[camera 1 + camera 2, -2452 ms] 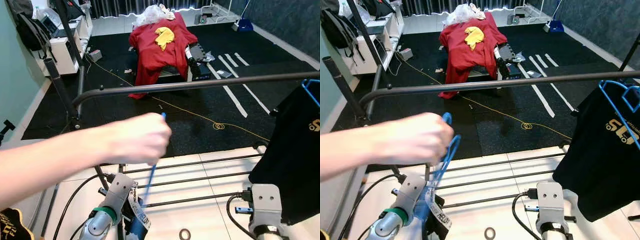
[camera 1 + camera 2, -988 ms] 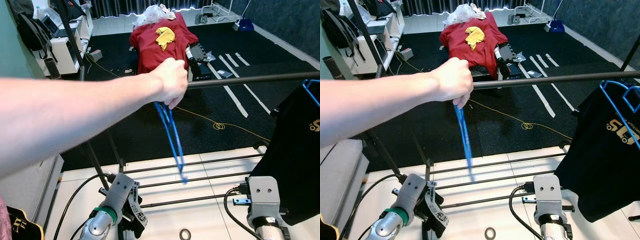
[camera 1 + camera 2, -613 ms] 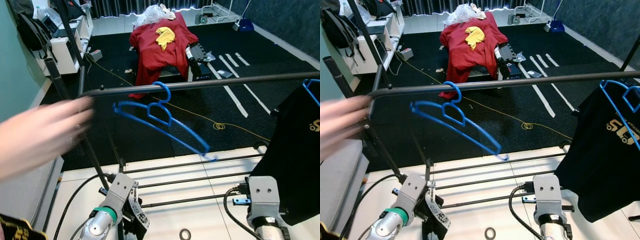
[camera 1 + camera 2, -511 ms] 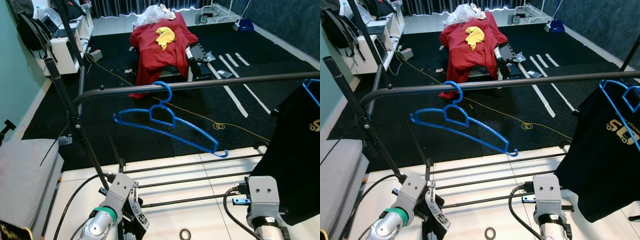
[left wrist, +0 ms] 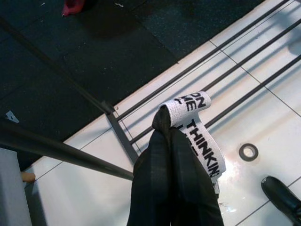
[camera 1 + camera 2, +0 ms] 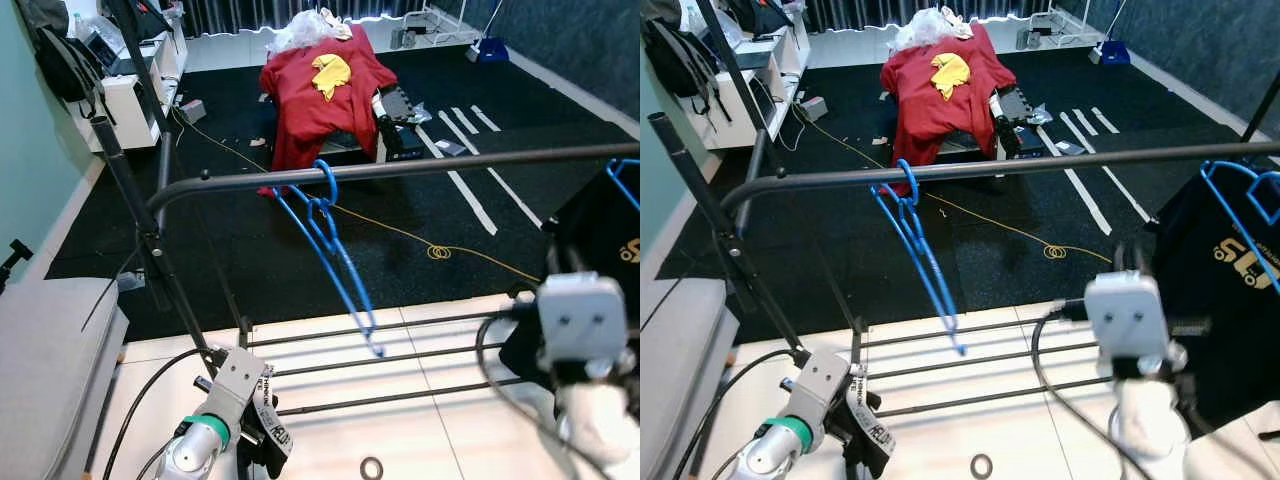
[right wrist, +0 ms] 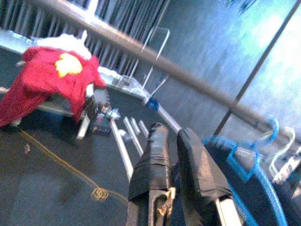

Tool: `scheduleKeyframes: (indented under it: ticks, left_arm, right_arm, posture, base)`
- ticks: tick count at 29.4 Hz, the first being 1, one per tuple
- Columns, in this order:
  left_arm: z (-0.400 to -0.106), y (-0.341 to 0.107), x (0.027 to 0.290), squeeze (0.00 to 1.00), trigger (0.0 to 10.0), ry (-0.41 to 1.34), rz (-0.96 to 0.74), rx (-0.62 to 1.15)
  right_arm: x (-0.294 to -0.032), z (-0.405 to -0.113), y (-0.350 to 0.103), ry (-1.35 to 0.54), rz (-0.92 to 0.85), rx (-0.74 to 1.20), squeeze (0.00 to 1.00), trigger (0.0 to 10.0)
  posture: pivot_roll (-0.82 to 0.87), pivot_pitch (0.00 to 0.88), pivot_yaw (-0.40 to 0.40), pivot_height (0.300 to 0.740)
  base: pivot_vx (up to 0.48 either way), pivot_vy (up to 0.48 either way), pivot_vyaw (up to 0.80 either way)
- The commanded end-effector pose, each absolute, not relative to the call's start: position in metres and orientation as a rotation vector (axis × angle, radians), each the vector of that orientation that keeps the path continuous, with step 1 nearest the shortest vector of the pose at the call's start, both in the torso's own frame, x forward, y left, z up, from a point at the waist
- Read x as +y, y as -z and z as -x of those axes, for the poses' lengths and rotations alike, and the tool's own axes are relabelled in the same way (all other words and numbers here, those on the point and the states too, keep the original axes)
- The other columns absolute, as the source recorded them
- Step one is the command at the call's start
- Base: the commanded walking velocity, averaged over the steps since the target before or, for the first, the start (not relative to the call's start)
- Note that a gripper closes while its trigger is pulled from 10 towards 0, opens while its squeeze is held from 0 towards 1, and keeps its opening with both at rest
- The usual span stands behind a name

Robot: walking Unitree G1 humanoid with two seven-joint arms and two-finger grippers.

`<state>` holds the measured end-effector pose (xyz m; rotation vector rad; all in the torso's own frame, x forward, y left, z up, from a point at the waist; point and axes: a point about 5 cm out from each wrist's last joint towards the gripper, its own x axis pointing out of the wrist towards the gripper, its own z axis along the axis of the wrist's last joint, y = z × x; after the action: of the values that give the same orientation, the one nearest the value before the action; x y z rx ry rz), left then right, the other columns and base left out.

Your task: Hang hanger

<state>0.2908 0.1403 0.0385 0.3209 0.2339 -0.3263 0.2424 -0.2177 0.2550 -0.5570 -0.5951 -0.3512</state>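
Blue hanger (image 6: 335,245): hooked on my rail (image 6: 450,163), left of middle, open rail either side.
Left tool (image 5: 170,134): low, pinching a printed strap (image 5: 200,134).
Right tool (image 7: 176,141): raised near the black shirt (image 6: 1225,300), fingers slightly parted.

Empty blue plastic hanger (image 6: 335,255) hooked over dark horizontal rail (image 6: 450,163), left of rail's middle. Body seen nearly edge-on, slanted down toward camera, lower end above white tiled floor. No garment carried. Not touched by any gripper or hand.
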Motion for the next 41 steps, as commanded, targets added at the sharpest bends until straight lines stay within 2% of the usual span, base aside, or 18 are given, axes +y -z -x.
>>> scheduleKeyframes:
  ticks: [1, 2, 5, 6, 8, 9, 10, 11, 13, 15, 16, 17, 19, 20, 23, 32, 33, 41]
  left_arm:
    - [-0.287, -0.032, 0.141, 0.0, 10.0, 0.339, -0.334, 0.258]
    - [-0.289, -0.033, 0.139, 0.0, 10.0, 0.343, -0.334, 0.257]
    - [-0.289, -0.033, 0.139, 0.0, 10.0, 0.343, -0.334, 0.257]
    - [-0.29, -0.033, 0.138, 0.0, 10.0, 0.349, -0.334, 0.254]
    - [-0.29, -0.033, 0.138, 0.0, 10.0, 0.349, -0.334, 0.254]
    - [-0.291, -0.034, 0.137, 0.0, 10.0, 0.352, -0.334, 0.252]
    - [-0.291, -0.034, 0.137, 0.0, 10.0, 0.352, -0.334, 0.252]
    - [-0.291, -0.035, 0.137, 0.0, 10.0, 0.349, -0.336, 0.249]
    - [-0.291, -0.035, 0.137, 0.0, 10.0, 0.349, -0.336, 0.249]
    - [-0.288, -0.035, 0.141, 0.0, 10.0, 0.338, -0.337, 0.246]
    - [-0.288, -0.035, 0.141, 0.0, 10.0, 0.338, -0.337, 0.246]
    - [-0.287, -0.035, 0.142, 0.0, 10.0, 0.334, -0.337, 0.246]
    - [-0.287, -0.035, 0.142, 0.0, 10.0, 0.334, -0.337, 0.246]
    - [-0.286, -0.034, 0.142, 0.0, 10.0, 0.331, -0.337, 0.245]
    - [-0.285, -0.034, 0.142, 0.0, 10.0, 0.325, -0.334, 0.245]
    - [-0.285, -0.034, 0.141, 0.0, 10.0, 0.327, -0.329, 0.243]
    - [-0.285, -0.035, 0.139, 0.0, 10.0, 0.333, -0.327, 0.241]
    - [-0.286, -0.035, 0.135, 0.0, 10.0, 0.347, -0.324, 0.239]
  right_arm:
    - [-0.22, -0.238, -0.262, 0.365, 0.556, -0.61, 0.45, 10.0]
    - [-0.22, -0.243, -0.268, 0.333, 0.525, -0.617, 1.0, 10.0]
    - [-0.22, -0.243, -0.268, 0.333, 0.525, -0.617, 1.0, 10.0]
    - [-0.215, -0.257, -0.259, 0.214, 0.383, -0.551, 1.0, 10.0]
    - [-0.215, -0.257, -0.259, 0.214, 0.383, -0.551, 1.0, 10.0]
    - [-0.203, -0.271, -0.251, 0.068, 0.268, -0.493, 1.0, 10.0]
    - [-0.203, -0.271, -0.251, 0.068, 0.268, -0.493, 1.0, 10.0]
    - [-0.185, -0.284, -0.253, -0.074, 0.157, -0.48, 0.0, 10.0]
    - [-0.185, -0.284, -0.253, -0.074, 0.157, -0.48, 0.0, 10.0]
    - [-0.144, -0.3, -0.265, -0.313, -0.034, -0.487, 0.0, 10.0]
    - [-0.144, -0.3, -0.265, -0.313, -0.034, -0.487, 0.0, 10.0]
    - [-0.128, -0.302, -0.269, -0.395, -0.083, -0.493, 0.0, 10.0]
    - [-0.128, -0.302, -0.269, -0.395, -0.083, -0.493, 0.0, 10.0]
    - [-0.116, -0.302, -0.269, -0.448, -0.095, -0.486, 1.0, 10.0]
    - [-0.106, -0.302, -0.266, -0.473, -0.108, -0.462, 1.0, 10.0]
    - [-0.104, -0.307, -0.256, -0.454, -0.171, -0.408, 1.0, 10.0]
    - [-0.103, -0.313, -0.248, -0.438, -0.201, -0.361, 0.0, 10.0]
    - [-0.101, -0.33, -0.229, -0.368, -0.25, -0.237, 0.0, 10.0]
  posture:
    - [-0.34, 0.119, 0.136, 0.74]
    - [-0.33, 0.119, 0.142, 0.74]
    - [-0.33, 0.119, 0.142, 0.74]
    - [-0.32, 0.12, 0.144, 0.74]
    - [-0.32, 0.12, 0.144, 0.74]
    - [-0.31, 0.12, 0.146, 0.74]
    - [-0.31, 0.12, 0.146, 0.74]
    - [-0.3, 0.12, 0.143, 0.74]
    - [-0.3, 0.12, 0.143, 0.74]
    - [-0.27, 0.119, 0.138, 0.74]
    - [-0.27, 0.119, 0.138, 0.74]
    - [-0.27, 0.119, 0.138, 0.74]
    - [-0.27, 0.119, 0.138, 0.74]
    - [-0.25, 0.117, 0.132, 0.74]
    - [-0.25, 0.119, 0.129, 0.74]
    - [-0.26, 0.125, 0.131, 0.74]
    - [-0.27, 0.13, 0.132, 0.74]
    - [-0.27, 0.132, 0.13, 0.74]
  base:
    - [0.0, 0.0, 0.0]
    - [0.0, 0.0, 0.0]
    - [0.0, 0.0, 0.0]
    - [0.0, 0.0, 0.0]
    - [0.0, 0.0, 0.0]
    - [0.0, 0.0, 0.0]
    - [0.0, 0.0, 0.0]
    - [0.0, 0.0, 0.0]
    - [0.0, 0.0, 0.0]
    - [0.0, 0.0, 0.0]
    - [0.0, 0.0, 0.0]
    - [0.0, 0.0, 0.0]
    - [0.0, 0.0, 0.0]
    - [0.0, 0.0, 0.0]
    - [0.0, 0.0, 0.0]
    - [0.0, 0.0, 0.0]
    - [0.0, 0.0, 0.0]
    - [0.0, 0.0, 0.0]
